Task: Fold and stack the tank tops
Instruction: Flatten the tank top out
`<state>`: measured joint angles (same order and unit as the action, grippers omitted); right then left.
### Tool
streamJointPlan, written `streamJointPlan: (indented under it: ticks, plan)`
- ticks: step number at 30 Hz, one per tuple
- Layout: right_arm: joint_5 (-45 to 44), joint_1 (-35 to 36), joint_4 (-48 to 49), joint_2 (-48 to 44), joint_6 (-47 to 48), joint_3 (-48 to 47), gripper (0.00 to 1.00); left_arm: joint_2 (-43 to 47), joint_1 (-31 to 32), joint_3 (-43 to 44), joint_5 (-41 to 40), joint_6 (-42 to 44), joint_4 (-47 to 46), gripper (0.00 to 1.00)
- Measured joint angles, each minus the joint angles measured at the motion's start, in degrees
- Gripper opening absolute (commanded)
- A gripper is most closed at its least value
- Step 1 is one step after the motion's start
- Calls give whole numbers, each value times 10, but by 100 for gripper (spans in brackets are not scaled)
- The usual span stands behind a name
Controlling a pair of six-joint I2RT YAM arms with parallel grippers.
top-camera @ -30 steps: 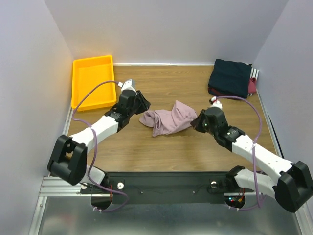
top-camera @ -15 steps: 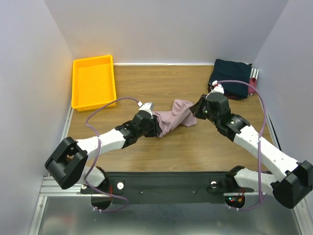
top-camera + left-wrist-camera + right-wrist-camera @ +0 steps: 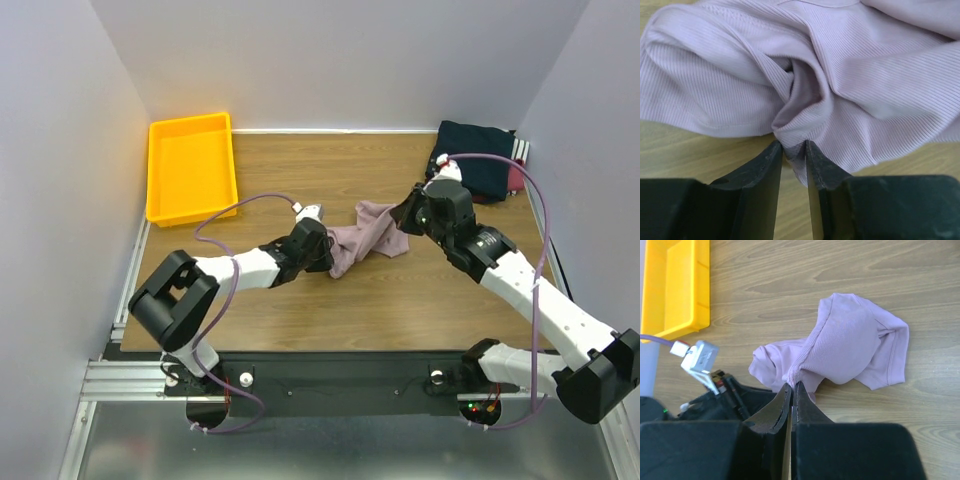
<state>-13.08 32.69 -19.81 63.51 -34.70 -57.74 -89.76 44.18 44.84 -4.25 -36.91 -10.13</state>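
Left hand (image 3: pixel 794 147) has its two fingers almost together, and a small fold from the edge of the pink tank top (image 3: pixel 840 75) is pinched between them, low against the counter (image 3: pixel 330 170). From this pinch the ribbed cloth spreads away in deep, twisted wrinkles. The right hand (image 3: pixel 792 387) holds the same top from the other side: its fingers are nearly touching, and a ridge of the cloth rises up to their tips. Seen from above, the top lies crumpled near the middle of the counter, with the left hand at its left end and the right hand at its right end, so the garment sits between the two. One part of it spreads flat on the wood beyond the right hand. A folded navy tank top (image 3: pixel 475 160) lies in the far right corner, and a maroon tank top (image 3: pixel 515 178) shows at its right edge. The yellow tray (image 3: pixel 190 165) stands in the far left corner, well apart from the clothes.
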Motion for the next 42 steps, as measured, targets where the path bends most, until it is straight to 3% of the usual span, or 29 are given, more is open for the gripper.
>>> streamJointPlan:
  ticks: [3,12,24,28,33,36,37,40,42]
  plan:
    - [0,0,-9,1,3,-11,0,-39,-3,27,-5,-2,2,0]
    - [-21,0,-26,4,22,-60,0,-66,-57,122,-27,7,41,0]
    - [-64,0,-66,-12,46,-99,0,81,-156,265,-82,43,112,0]
    - [-80,0,-68,-16,54,-124,0,49,-187,330,-76,49,127,0]
    - [-90,0,-68,4,60,-127,0,-65,-233,392,-43,49,132,0]
    - [-91,0,-66,34,60,-116,0,-161,-252,431,-14,52,143,13]
    - [-93,0,-68,40,60,-105,0,-185,-256,438,-7,53,145,27]
    - [-114,-5,-73,55,61,-78,0,-227,-263,438,10,59,153,47]
    - [-127,-21,-78,68,64,-65,0,-223,-263,422,21,59,157,51]
